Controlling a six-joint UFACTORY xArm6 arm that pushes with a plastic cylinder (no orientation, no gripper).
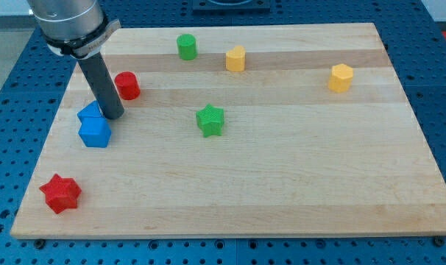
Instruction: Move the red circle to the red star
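The red circle (127,85) sits near the view's upper left of the wooden board (282,184). The red star (60,193) lies at the view's lower left corner. My tip (112,115) stands just below and left of the red circle, a short gap from it. The tip is right beside two blue blocks: one (90,113) partly hidden behind the rod and a blue block (95,132) just below it. The rod rises to the arm's grey housing at the view's top left.
A green star (210,120) lies near the board's middle. A green cylinder (187,47) and a yellow block (235,58) sit near the view's top. Another yellow block (341,77) is at the upper right. Blue perforated table surrounds the board.
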